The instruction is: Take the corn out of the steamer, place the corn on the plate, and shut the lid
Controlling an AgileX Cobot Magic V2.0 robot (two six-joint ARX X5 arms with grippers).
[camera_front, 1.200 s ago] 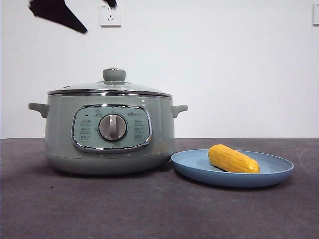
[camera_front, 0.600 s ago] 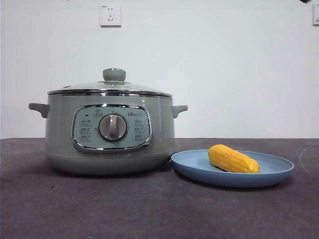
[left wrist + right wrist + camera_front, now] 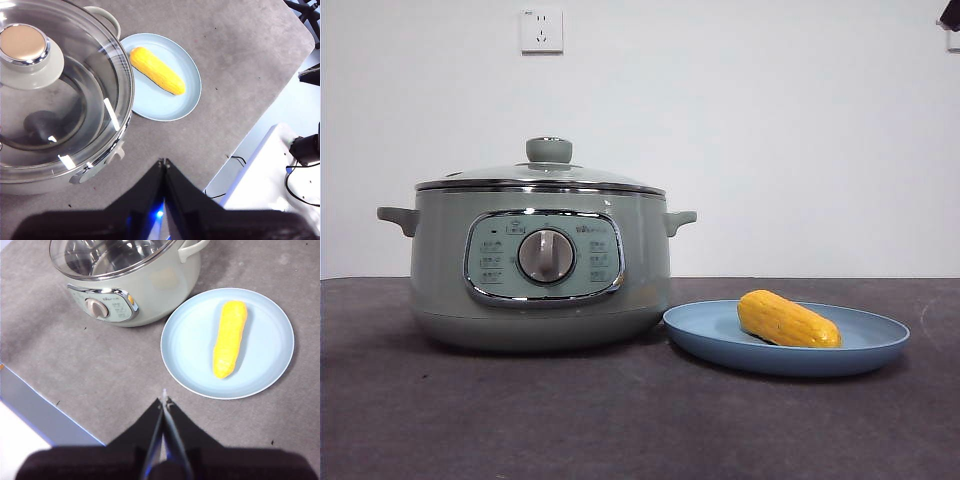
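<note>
Front view, left to right: steamer (image 3: 540, 265) stands on the dark grey table (image 3: 620, 420), glass lid (image 3: 542, 173) seated on its rim, pale green knob (image 3: 549, 150) on top, silver dial (image 3: 546, 256) centred in the chrome-rimmed panel. Wall socket (image 3: 541, 29) is on the white wall above it. Light-blue plate (image 3: 880, 345) sits just beside the steamer's base, and the corn (image 3: 788, 319) lies flat on it. A black arm tip pokes in at the top right corner; can't tell from this view which arm it is. Left wrist view: left gripper (image 3: 164, 162) hangs above bare table, jaws pressed together, nothing between them. From it, the steamer with lid on is close by on one side; the plate with corn lies further out, past the steamer's side handle (image 3: 104, 16). Right wrist view: right gripper (image 3: 164, 401) also has jaws together and empty, high above the table, just off the plate's near rim. Corn lies lengthwise on the plate beyond the tips, steamer off to the other side, touching neither gripper.
</note>
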